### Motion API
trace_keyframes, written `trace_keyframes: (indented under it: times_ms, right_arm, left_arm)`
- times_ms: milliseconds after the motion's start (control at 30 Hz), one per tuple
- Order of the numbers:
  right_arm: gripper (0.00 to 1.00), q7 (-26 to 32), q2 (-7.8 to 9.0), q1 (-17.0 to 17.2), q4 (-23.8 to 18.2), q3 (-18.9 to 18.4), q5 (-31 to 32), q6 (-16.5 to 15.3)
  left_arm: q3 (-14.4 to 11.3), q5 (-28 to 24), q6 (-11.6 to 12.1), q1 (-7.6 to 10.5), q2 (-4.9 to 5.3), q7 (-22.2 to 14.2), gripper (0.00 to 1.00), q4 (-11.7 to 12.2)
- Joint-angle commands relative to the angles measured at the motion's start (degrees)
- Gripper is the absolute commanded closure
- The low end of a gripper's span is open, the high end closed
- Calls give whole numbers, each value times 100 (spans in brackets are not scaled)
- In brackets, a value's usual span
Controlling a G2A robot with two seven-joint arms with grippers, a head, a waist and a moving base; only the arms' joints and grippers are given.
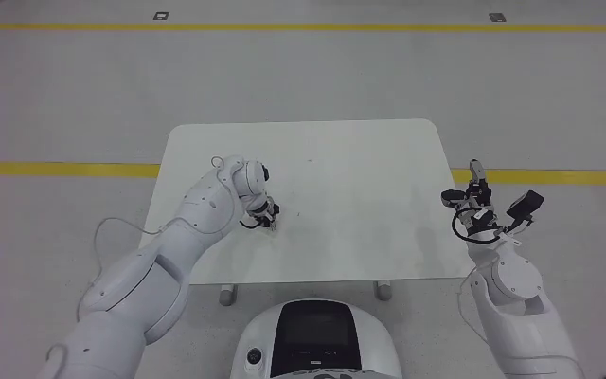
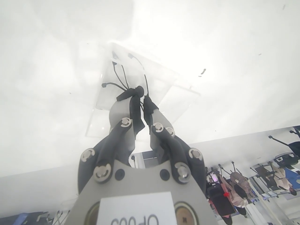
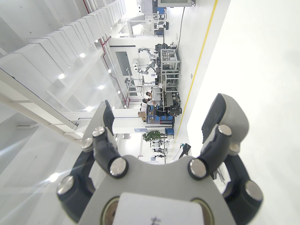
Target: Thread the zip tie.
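Black zip tie (image 2: 146, 84) in clear box (image 2: 178, 87), surface (image 1: 360, 189) centre-left: pinched by left end effector (image 2: 141, 99). Right end effector (image 3: 159, 115) spread, empty. Threading apparently not begun.

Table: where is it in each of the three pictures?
Top view: table at centre, under the left gripper.
Left wrist view: table behind that gripper.
Right wrist view: table beside the right gripper.
Shared landmark: yellow floor line, top and right wrist views.

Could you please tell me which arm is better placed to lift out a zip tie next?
Left: the left gripper is shut on the zip ties in the clear tray; the right gripper hangs open beyond the table edge.
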State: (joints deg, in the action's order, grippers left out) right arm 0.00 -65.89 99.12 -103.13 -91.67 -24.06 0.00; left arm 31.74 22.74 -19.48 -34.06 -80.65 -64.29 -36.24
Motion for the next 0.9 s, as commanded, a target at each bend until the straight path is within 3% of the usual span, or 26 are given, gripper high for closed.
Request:
trace_keyframes:
  times_ms: [0,133,433,667,767,867]
  right_arm:
    - [0,0,0,0,0,0,0,0]
    - [0,0,0,0,0,0,0,0]
    - [0,0,0,0,0,0,0,0]
    - [0,0,0,0,0,0,0,0]
    - [0,0,0,0,0,0,0,0]
    - [0,0,0,0,0,0,0,0]
  left_arm:
    - [-10,16,0,-3,-11,-29,87,39]
    - [-9,20,0,7,-50,-14,81,149]
    - [-26,-12,0,34,-163,50,83,355]
    - [-83,-5,0,94,-289,92,90,600]
    - [-109,-10,0,133,-353,104,100,723]
    - [-126,-17,0,182,-408,109,100,830]
